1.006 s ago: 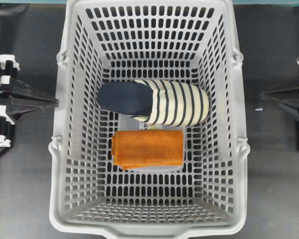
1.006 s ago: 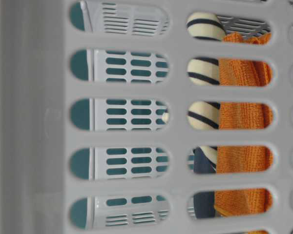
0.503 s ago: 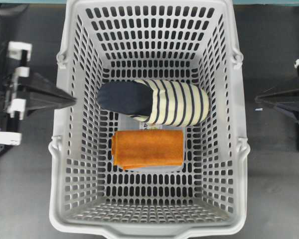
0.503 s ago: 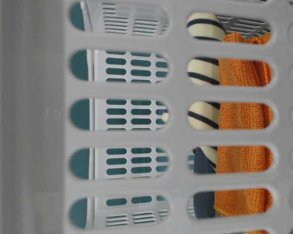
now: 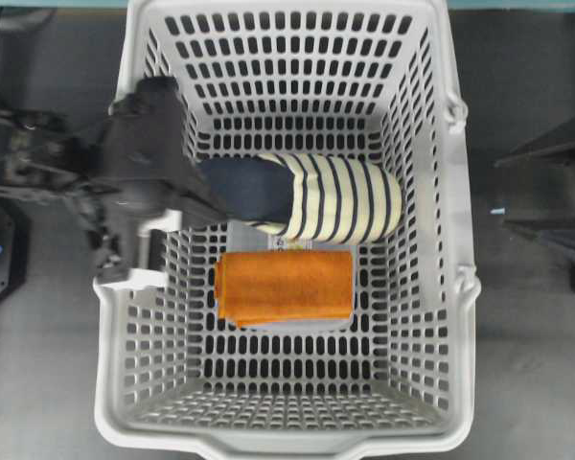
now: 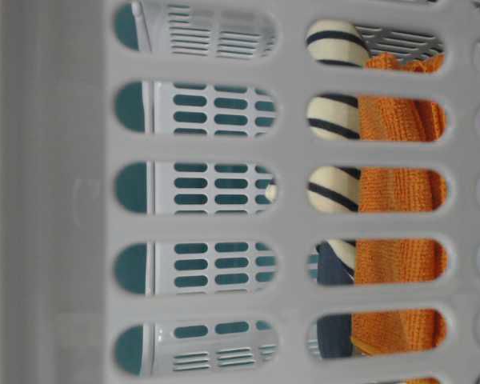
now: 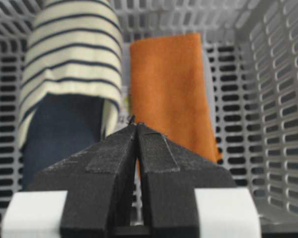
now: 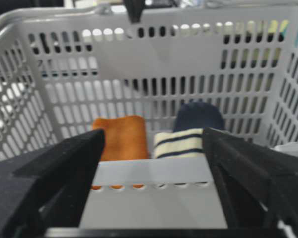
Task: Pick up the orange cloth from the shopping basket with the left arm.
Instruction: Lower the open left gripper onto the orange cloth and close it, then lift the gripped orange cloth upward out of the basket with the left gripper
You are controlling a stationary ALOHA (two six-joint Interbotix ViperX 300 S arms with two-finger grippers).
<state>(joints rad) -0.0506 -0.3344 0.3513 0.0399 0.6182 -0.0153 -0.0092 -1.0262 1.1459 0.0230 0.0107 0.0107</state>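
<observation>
Bright orange towel-textured cloth [image 5: 285, 286] flat on floor of light grey slotted plastic shopping basket [image 5: 134, 383], untouched.
Cream-and-navy striped slipper [image 5: 316, 196] just beside cloth. Left black arm's claw [image 7: 137, 130] clenched, empty, poised above basket's left wall near slipper's navy end. Right claw [image 8: 154, 148] released, wide, outside basket over dark surface [image 5: 537, 364].

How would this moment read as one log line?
left gripper: shut, over basket | orange cloth: untouched beside slipper | right gripper: open, outside
</observation>
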